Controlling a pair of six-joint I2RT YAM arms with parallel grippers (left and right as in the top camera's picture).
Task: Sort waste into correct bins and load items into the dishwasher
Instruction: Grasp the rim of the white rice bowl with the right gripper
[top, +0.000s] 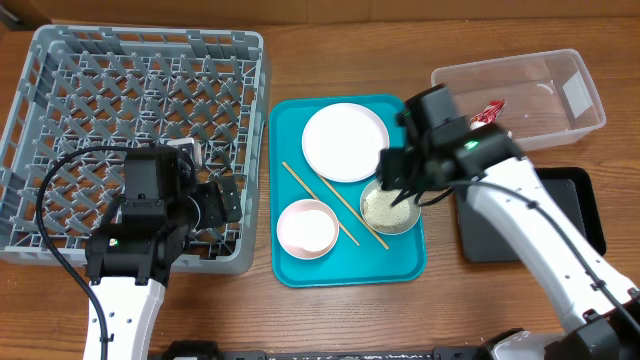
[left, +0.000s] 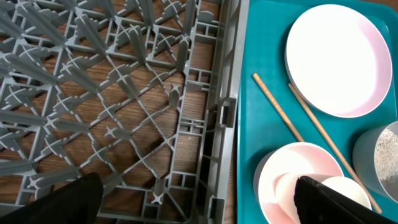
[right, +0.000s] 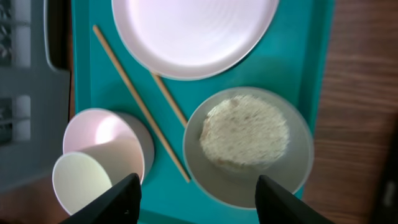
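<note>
The grey bowl (right: 249, 186), holding loose white rice (right: 244, 134), sits at the teal tray's (right: 305, 56) right side. My right gripper (right: 198, 180) hovers over the bowl's near rim, jaws part open, holding and touching nothing.

Two chopsticks (right: 140, 102) lie slanted just left of the bowl. Beyond them is the pink bowl (right: 106, 134) with a white cup (right: 81, 180) inside. The white plate (right: 193, 31) fills the tray's far end.

My left gripper (left: 198, 180) is wide open and also empty, straddling the dish rack's (left: 124, 93) wall beside the tray. Bare wood separates the tray from the black tray (top: 570, 210). The clear tub (top: 520, 95) holds the red wrapper (top: 490, 110).
</note>
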